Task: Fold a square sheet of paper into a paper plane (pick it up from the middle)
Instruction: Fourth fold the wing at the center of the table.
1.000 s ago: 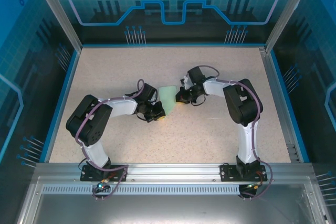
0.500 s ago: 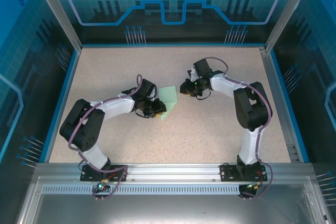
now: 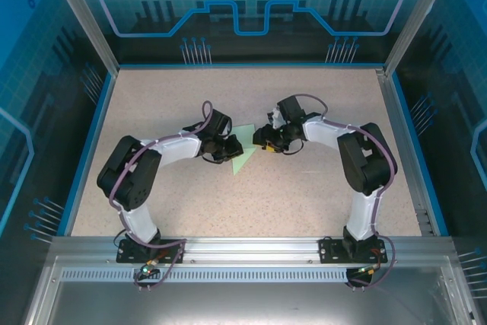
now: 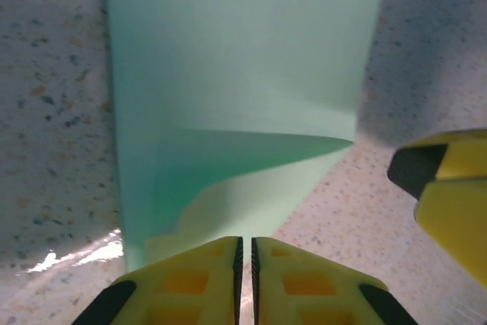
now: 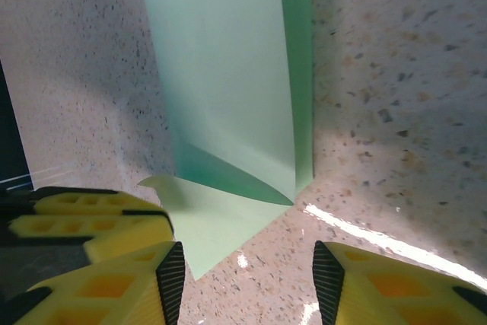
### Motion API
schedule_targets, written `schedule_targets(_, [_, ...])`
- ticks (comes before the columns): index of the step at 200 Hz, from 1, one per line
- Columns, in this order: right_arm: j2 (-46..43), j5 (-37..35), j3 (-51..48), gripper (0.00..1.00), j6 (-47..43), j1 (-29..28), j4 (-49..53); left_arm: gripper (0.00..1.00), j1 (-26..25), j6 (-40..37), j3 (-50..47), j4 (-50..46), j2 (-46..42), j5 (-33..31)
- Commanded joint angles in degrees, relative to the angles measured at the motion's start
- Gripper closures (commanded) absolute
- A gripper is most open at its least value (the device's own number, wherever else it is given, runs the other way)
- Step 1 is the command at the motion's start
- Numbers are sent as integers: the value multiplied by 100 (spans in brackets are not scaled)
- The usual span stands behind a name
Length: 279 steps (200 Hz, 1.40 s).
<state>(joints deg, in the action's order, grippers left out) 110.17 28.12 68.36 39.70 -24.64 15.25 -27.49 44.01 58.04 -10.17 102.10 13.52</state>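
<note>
Mint-green paper (image 5: 228, 74) — speckled beige table (image 5: 396, 74)

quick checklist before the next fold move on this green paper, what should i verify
1. Paper sheet lies on the table between both pincers: ok.
2. Right pincer open, jaws wide over the sheet's near corner: ok.
3. Left pincer closed at the sheet's edge: ok.
4. Left pincer actually gripping the sheet: cannot tell.
5. Sheet pressed flat: not ok, one side curls up.
6. Pincers apart from each other: ok.

A speckled beige tabletop (image 3: 304, 188) sits inside blue printed walls (image 3: 243, 5), seemingly translucent, with an aluminium rail (image 3: 243, 253) in front.
</note>
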Motion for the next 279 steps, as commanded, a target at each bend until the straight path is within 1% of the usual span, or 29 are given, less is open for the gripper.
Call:
schedule_targets(1, [269,316,163,50,70,-83,-66,87,27,29,165,-20,101,-368])
schedule_targets(37, [495,509,321,51,38,-134,-70,88,73,46,138,-46,187,-447])
schedule_targets(103, [805,867,572,60,-122,-216,-137,88,94,38,120,-104,207,-481])
schedule_targets(151, [999,1173,720,62,-364,-238,-85,88,149,43,94,-134,231,-526])
schedule_targets(184, [1156,1264,883,70,-446,-270,9,88,173,25,85,-169,216,-535])
schedule_targets(197, [1189,1275,916,77,-444,-267,21,88,195,10,93,-204,230,-543])
schedule_targets(211, [1162,1198,899,86,-405,-268,18,86,230,-14,101,-235,229,-560])
schedule_targets(223, [1084,1104,850,91,-351,-269,-13,85,284,-66,111,-296,217,-617])
schedule_targets(263, [342,476,459,95,-236,-247,-18,76,496,-242,85,-444,-65,-701])
schedule_targets(279, [-29,160,301,96,-173,-251,100,71,516,-326,67,-492,-315,-740])
